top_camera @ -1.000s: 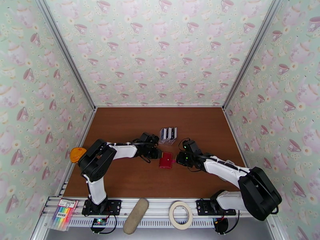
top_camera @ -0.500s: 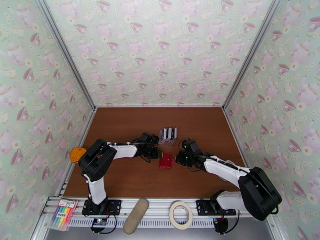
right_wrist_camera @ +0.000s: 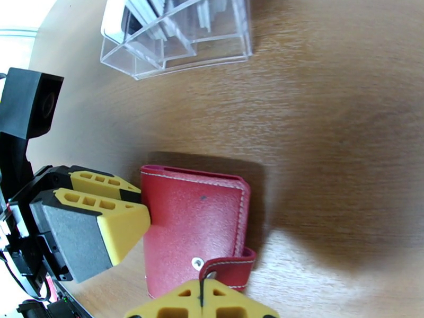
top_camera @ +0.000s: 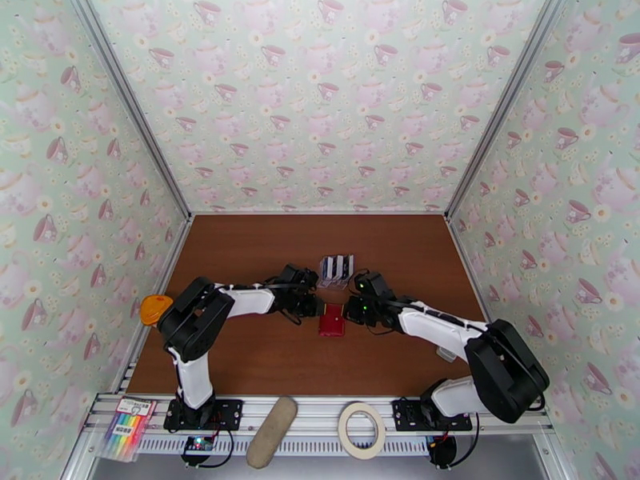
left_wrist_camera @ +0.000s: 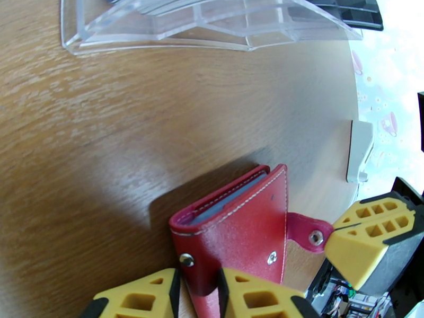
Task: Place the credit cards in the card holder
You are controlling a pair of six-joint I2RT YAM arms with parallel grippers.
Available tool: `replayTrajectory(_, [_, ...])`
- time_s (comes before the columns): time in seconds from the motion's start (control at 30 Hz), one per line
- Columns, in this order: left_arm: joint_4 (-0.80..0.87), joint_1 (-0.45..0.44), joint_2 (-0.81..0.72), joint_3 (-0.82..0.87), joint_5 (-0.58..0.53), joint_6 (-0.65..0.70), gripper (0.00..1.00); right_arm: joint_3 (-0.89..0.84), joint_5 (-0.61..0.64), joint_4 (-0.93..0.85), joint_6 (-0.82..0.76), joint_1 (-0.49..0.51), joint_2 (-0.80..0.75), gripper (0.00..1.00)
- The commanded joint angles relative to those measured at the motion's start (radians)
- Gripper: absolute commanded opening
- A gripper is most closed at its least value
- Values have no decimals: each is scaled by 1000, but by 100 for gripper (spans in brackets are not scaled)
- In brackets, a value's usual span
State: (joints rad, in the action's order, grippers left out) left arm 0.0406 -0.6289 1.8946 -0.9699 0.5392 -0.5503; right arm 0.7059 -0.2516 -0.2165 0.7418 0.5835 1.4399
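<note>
Left claw (left_wrist_camera: 197,293): yellow fingers drawn in to a narrow slit. They pinch the edge of the card holder (left_wrist_camera: 238,234) that lies nearest them, and red leather fills the slit.

- Card holder lies flat on the brown worktop (top_camera: 240,258), cover folded over, directly ahead of the left claw's tips.
- It sits between the two claws, which face each other across it in the top view.
- Snap tab (left_wrist_camera: 310,234) sticks out from the side away from the left claw. Its stud is bare and not pressed onto the cover.

Right claw (right_wrist_camera: 201,299): fingers pressed together, no gap visible.

- The end of the snap tab runs right up to the seam between the tips and looks nipped there.
- The rest of the holder spreads out ahead of this claw.

At the holder's mouth, on the end farthest from the left claw, there is a blue-grey strip. Card or lining, cannot tell.

Clear plastic rack (right_wrist_camera: 180,43) stands beyond the tips of both claws, past the holder and apart from it. Bare wood shows between the two.

- Credit cards (top_camera: 337,268) stand on edge in its slots.
- Black and white ones are visible; other colours cannot be made out.

Small white piece (left_wrist_camera: 360,149) lies on the worktop beyond the right claw's finger, as seen from the left wrist. What it is, cannot tell.
</note>
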Motion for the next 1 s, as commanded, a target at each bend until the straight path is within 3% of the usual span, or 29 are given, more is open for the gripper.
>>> replayTrajectory(0.0, [1,-8,73,-4,-7,-7,27,43,-12,-22,-28,15,15,0])
replayTrajectory(0.97, [19,-12,85,-14,-4,-10,27,97,-23,-81,-87,60,103,0])
